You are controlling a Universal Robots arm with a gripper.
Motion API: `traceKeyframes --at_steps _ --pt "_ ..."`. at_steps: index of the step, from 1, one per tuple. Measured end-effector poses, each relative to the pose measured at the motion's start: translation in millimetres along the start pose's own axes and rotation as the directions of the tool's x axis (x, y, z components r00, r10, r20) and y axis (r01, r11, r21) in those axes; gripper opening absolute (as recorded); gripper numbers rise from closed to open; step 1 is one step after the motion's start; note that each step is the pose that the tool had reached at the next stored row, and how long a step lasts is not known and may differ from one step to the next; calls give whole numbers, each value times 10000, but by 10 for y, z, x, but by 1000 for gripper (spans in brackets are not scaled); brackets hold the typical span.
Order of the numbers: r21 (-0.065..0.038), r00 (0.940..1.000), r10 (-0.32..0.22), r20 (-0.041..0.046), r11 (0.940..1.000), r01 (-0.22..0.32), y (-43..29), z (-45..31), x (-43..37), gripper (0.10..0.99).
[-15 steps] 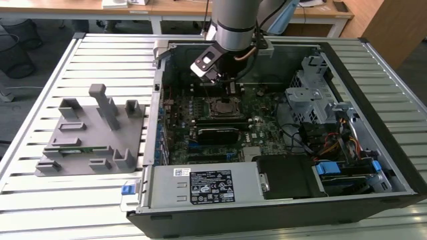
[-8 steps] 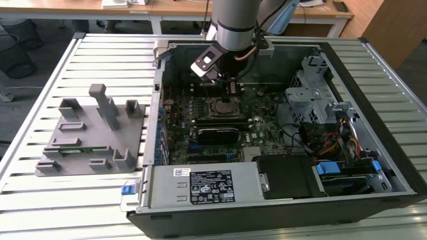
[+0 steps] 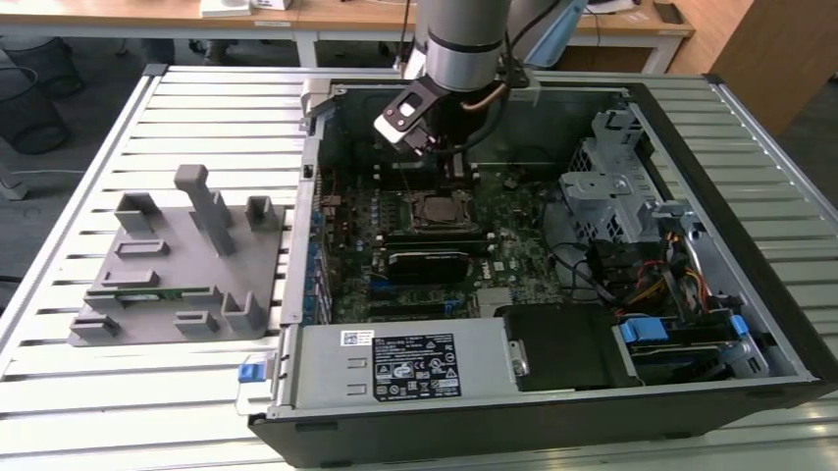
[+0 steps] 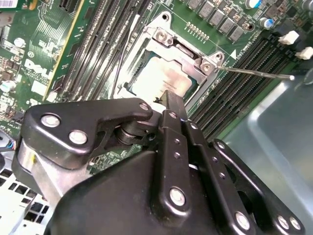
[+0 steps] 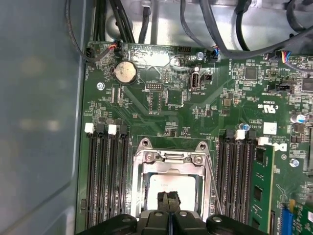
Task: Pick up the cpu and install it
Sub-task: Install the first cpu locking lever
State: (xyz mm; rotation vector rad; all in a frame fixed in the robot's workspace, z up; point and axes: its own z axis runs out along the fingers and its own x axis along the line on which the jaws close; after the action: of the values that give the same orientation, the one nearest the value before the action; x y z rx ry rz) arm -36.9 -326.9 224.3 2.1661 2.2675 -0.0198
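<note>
We found the gripper lowered into the open computer case, which stood on the slatted worktop and reached from its middle to the edge on the exterior view's right. The two fingers were pressed together with nothing between them. In both wrist views their tips hung right over the cpu; we could not tell whether they touched it.

The cpu lay flat in the socket at the middle of the motherboard, its silvery-white top showing inside the metal frame. In the second wrist view a thin wire lever ran out from one corner of that frame. Black memory slots flanked the socket on both sides, and a round coin battery sat near the motherboard's edge, close to the case wall.

In the exterior view a grey power supply box filled the near corner of the case. Right beside the case, near the worktop's edge on the exterior view's left, a grey moulded fixture stood with a thin green strip lying in it.
</note>
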Motion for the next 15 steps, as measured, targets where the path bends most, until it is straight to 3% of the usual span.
traceKeyframes --at_steps 10,15 --pt "0 10000 0 1 10000 0 -2 -295 -4 106" --pt "-1 10000 0 1 10000 0 -2 -404 -5 106"
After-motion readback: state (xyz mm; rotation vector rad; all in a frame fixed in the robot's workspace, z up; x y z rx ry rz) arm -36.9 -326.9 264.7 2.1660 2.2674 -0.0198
